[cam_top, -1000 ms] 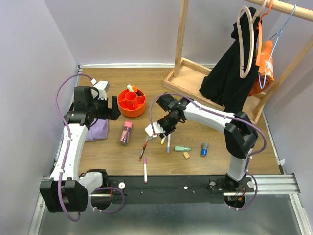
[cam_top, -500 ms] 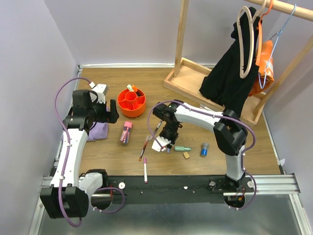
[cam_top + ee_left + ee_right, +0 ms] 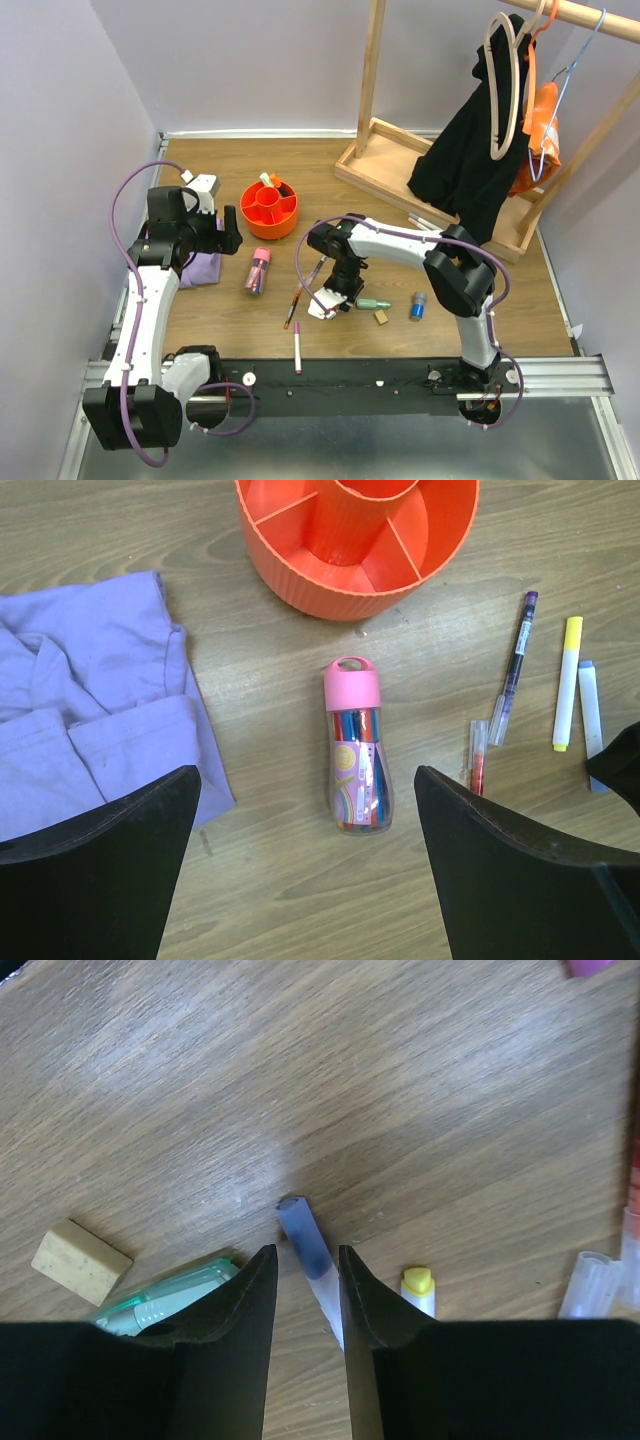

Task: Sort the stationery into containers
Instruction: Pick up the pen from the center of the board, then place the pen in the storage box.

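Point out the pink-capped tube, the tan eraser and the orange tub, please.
pink-capped tube (image 3: 351, 686), left wrist view, on its pink cap.
tan eraser (image 3: 80, 1260), right wrist view, on its top face.
orange tub (image 3: 330, 592), left wrist view, on its ribbed outer wall.

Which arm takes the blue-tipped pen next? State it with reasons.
Right. The right gripper is down at the table, open fingers straddling the blue-tipped pen. The left gripper hangs open above the pink-capped tube, away from that pen.

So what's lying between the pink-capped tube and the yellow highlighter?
A red pen and a dark pen, both seen in the left wrist view.
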`<state>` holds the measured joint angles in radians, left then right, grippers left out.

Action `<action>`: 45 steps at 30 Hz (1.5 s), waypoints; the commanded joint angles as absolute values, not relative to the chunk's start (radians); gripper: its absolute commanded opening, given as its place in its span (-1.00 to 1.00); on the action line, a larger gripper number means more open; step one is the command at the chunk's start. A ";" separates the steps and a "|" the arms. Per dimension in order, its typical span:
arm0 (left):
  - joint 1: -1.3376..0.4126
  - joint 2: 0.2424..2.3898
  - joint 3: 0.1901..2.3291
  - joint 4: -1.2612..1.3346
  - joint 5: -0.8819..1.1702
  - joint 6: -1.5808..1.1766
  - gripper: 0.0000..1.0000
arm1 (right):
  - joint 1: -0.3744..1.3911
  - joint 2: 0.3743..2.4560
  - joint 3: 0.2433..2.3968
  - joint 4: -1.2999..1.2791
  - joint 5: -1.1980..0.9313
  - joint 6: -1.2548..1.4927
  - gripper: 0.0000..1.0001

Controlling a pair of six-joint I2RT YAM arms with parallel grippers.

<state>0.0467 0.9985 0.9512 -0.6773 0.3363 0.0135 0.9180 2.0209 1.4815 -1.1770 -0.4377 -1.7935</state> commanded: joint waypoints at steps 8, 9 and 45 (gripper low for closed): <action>0.067 1.006 0.936 -0.667 0.345 0.003 0.94 | 0.930 2.031 1.387 -1.046 -0.406 -1.766 -0.29; 0.069 1.008 0.934 -0.666 0.345 0.005 0.94 | 0.930 2.033 1.376 -1.025 -0.413 -1.763 -0.30; 0.089 0.934 0.847 -0.477 0.340 -0.270 0.96 | 0.638 1.864 1.615 0.448 -0.770 0.141 -0.99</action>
<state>0.0780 1.0416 1.0122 -0.6117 0.3267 -0.0853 0.7200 1.8698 1.7332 -0.3511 -0.7300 -0.5690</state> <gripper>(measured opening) 0.981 0.025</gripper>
